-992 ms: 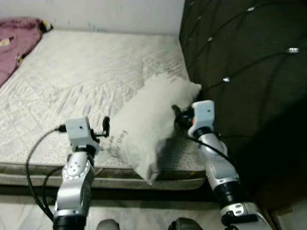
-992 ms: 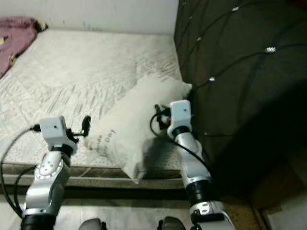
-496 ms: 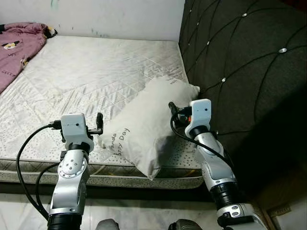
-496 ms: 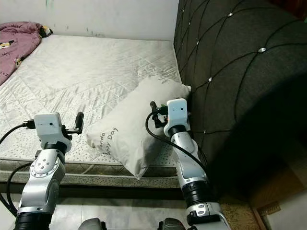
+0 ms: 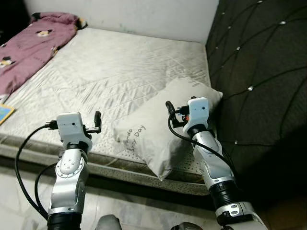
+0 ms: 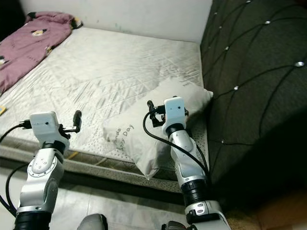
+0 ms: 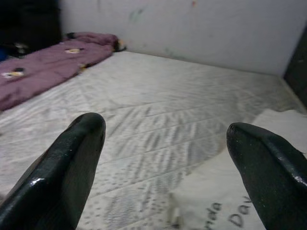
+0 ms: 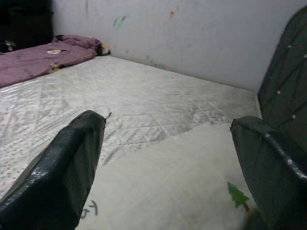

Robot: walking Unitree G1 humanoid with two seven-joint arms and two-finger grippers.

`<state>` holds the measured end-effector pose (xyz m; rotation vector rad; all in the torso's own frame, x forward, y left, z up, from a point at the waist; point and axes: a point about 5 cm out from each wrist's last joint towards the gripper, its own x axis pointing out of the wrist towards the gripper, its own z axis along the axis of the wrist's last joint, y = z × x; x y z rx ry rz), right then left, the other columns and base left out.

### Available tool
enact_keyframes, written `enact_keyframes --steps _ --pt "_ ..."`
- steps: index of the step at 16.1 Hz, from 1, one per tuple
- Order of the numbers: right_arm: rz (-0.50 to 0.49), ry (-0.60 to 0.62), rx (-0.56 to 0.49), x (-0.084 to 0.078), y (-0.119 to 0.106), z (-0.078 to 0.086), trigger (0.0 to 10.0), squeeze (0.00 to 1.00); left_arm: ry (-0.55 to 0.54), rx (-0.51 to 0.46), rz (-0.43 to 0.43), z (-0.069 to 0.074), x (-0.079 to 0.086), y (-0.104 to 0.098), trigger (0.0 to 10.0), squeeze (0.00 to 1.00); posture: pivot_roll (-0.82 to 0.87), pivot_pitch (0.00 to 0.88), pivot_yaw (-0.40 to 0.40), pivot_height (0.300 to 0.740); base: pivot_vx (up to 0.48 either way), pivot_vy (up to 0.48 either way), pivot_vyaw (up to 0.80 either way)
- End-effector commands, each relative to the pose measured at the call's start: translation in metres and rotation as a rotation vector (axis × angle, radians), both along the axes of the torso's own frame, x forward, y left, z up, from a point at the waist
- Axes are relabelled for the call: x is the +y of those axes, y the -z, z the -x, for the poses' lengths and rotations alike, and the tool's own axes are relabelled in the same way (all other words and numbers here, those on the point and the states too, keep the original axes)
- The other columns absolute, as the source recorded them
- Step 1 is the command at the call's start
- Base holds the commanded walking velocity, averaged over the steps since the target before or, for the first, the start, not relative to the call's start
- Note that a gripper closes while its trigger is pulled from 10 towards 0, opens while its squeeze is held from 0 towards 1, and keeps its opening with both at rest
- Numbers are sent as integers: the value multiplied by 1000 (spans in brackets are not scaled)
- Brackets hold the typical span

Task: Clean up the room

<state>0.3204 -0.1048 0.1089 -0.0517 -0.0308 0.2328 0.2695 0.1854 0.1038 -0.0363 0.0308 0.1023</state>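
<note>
A white pillow (image 5: 158,136) with printed writing lies slanted on the bare mattress (image 5: 120,72), near its front right corner and next to the headboard. My right gripper (image 5: 171,110) is held open just above the pillow's upper half (image 8: 163,187), with nothing between its fingers (image 8: 72,163). My left gripper (image 5: 97,120) is open too, over the mattress's front edge, left of the pillow's lower corner (image 7: 240,201). A purple garment (image 5: 33,48) with cartoon prints is heaped along the bed's far left side.
The dark tufted headboard (image 5: 259,67) rises along the right of the bed. A white wall (image 6: 134,14) closes the far side. A blue flat item (image 5: 4,114) pokes in at the left edge. Pale tiled floor (image 5: 120,211) lies below the bed's front edge.
The whole view has shifted: the bed and pillow now sit further right and more of the purple garment shows. Both arms hold the same pose, and the pillow lies as before.
</note>
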Motion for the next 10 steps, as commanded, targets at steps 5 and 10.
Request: enact_keyframes --steps 5,10 --pt "-9 14 -12 -3 -5 -2 10000 0 36 -29 26 0 -5 -4 10000 0 -47 0 -31 740 167 0 -439" --pt "-7 7 -13 -3 -6 -2 10000 0 45 -33 30 0 -5 -4 10000 0 -45 0 -32 740 317 0 0"
